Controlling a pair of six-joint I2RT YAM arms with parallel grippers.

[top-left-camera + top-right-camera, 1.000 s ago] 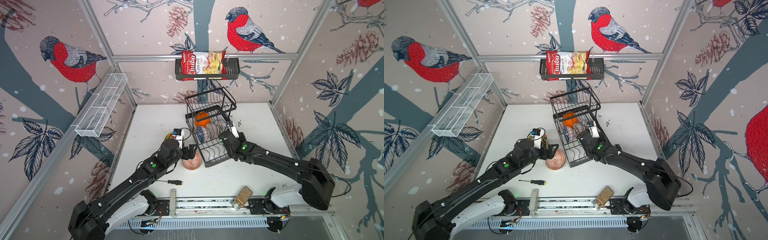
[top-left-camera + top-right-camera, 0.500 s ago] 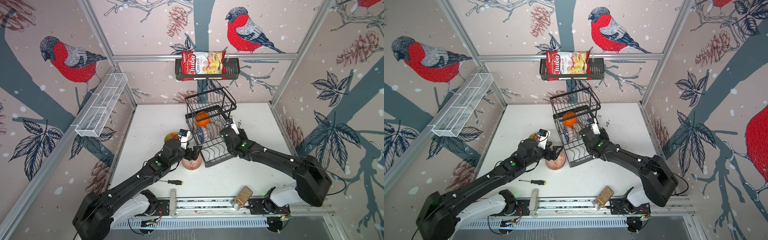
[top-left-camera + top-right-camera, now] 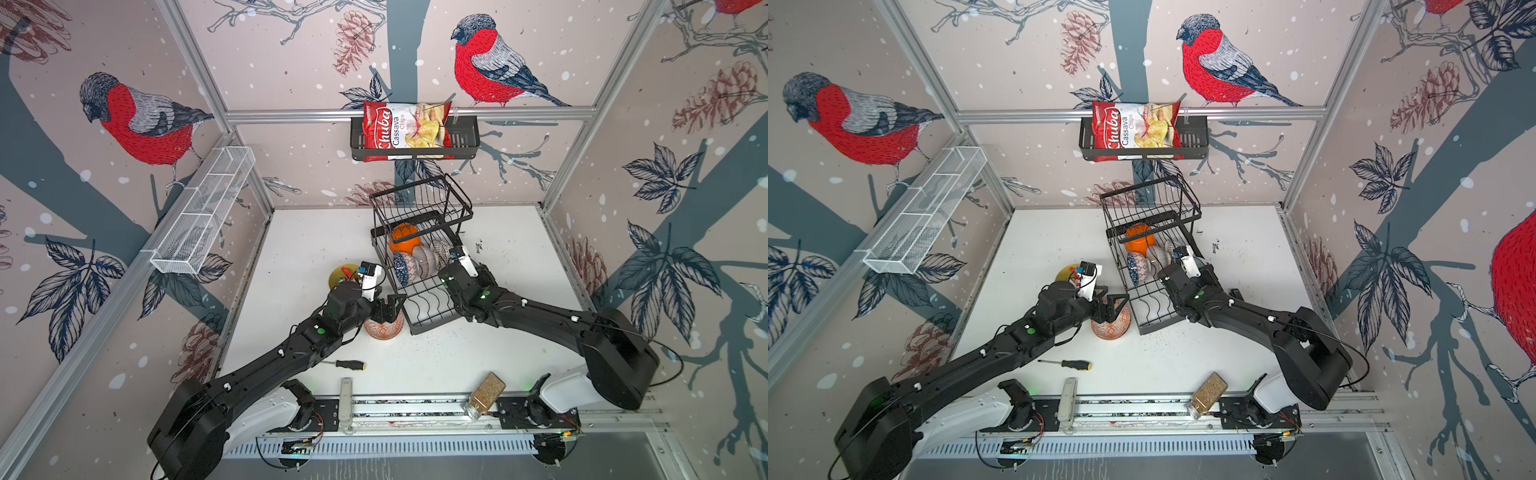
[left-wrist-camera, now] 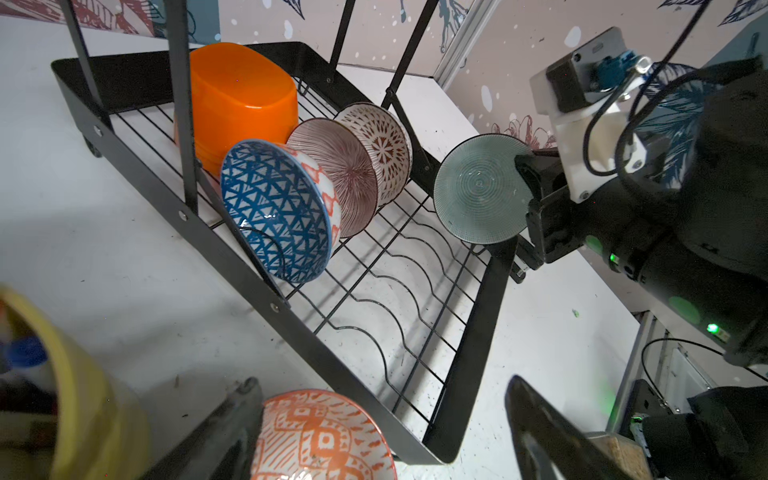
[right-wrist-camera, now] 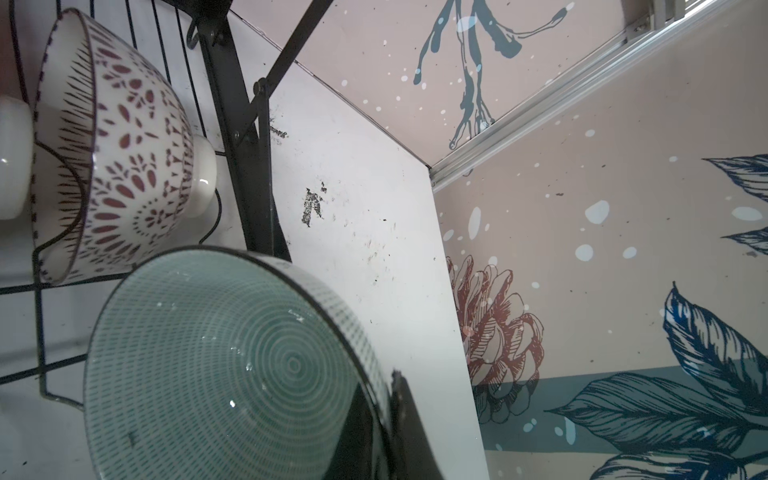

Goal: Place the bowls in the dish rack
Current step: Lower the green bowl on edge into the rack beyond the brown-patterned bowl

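Observation:
The black wire dish rack (image 3: 432, 307) stands mid-table. Its lower tray holds the orange plastic bowl (image 4: 241, 95), a blue-red patterned bowl (image 4: 274, 208), a pink-striped bowl (image 4: 340, 166) and a white lattice bowl (image 4: 384, 145), all on edge. My right gripper (image 5: 384, 411) is shut on the rim of a pale teal bowl (image 5: 228, 365), which hangs tilted over the tray's right rail (image 4: 478, 193). An orange-patterned bowl (image 3: 384, 328) sits on the table at the rack's front left corner. My left gripper (image 4: 381, 382) hovers over it, open, the bowl close to one finger (image 4: 232, 419).
A yellow cup of markers (image 3: 343, 274) stands just left of the left wrist. A screwdriver (image 3: 349, 364) and a lying jar of grains (image 3: 486, 392) are near the front edge. On the walls hang a chips basket (image 3: 411, 137) and a white mesh shelf (image 3: 203, 212).
My left gripper has moved right, toward the rack, and now sits over the orange-patterned bowl. The right gripper has stayed almost in place with the teal bowl.

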